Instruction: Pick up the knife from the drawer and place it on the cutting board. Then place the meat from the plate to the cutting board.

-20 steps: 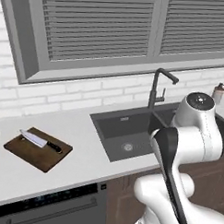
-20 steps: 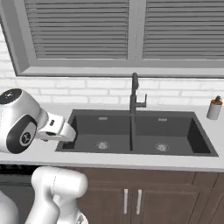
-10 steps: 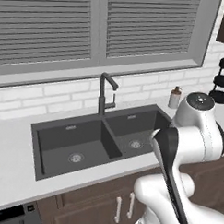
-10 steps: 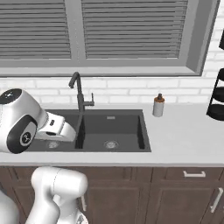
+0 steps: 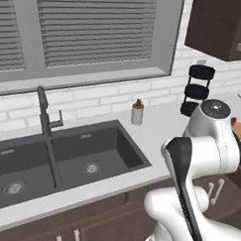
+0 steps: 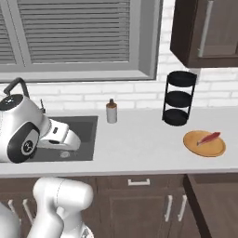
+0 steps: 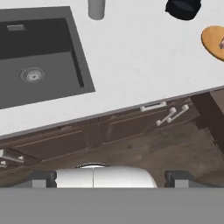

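**Cut off and covered at the frame edges**

In the hand view the plate [image 7: 214, 41] runs off the right edge, and the meat [image 7: 222, 43] is a red sliver there. The soap bottle [image 7: 96, 8] and black tiered rack [image 7: 183, 8] are clipped by the top edge. In the left base view the arm covers most of the plate [image 5: 239, 129].

Lighting: even, bright, diffuse, with no visible source. Shadows: faint, soft beneath the black rack [image 6: 179, 98] on the pale tabletop [image 6: 135, 144]. Glare: none. Sharpness: slightly soft rendered edges, with no motion blur or edge distortion.
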Controlling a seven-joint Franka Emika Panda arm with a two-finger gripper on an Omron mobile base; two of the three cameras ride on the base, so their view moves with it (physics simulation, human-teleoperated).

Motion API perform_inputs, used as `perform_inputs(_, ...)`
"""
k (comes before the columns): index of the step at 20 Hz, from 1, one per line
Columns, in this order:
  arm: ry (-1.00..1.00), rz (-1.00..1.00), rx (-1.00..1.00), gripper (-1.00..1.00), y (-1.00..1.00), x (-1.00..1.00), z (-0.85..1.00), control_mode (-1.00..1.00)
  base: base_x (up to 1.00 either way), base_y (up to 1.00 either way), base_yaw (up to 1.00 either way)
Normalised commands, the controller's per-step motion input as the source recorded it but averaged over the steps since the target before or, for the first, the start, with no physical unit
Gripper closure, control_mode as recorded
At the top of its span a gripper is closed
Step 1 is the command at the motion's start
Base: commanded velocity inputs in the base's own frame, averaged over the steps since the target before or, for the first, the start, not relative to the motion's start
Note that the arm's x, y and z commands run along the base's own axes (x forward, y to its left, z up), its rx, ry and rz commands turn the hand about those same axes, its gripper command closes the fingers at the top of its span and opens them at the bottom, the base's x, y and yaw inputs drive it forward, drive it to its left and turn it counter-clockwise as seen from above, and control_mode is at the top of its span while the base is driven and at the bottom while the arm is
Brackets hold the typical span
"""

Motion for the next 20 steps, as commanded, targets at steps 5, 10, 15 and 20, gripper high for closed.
perform_inputs(5,0.0,0.0,0.0,-1.0,0.0,0.0,0.0,1.0,0.24,-1.0,-0.13)
perform_inputs(10,0.0,0.0,0.0,-1.0,0.0,0.0,0.0,1.0,0.18,-0.96,-0.11)
perform_inputs(15,0.0,0.0,0.0,-1.0,0.0,0.0,0.0,1.0,0.0,-0.05,0.0)
perform_inputs(20,0.0,0.0,0.0,-1.0,0.0,0.0,0.0,1.0,0.0,0.0,0.0)
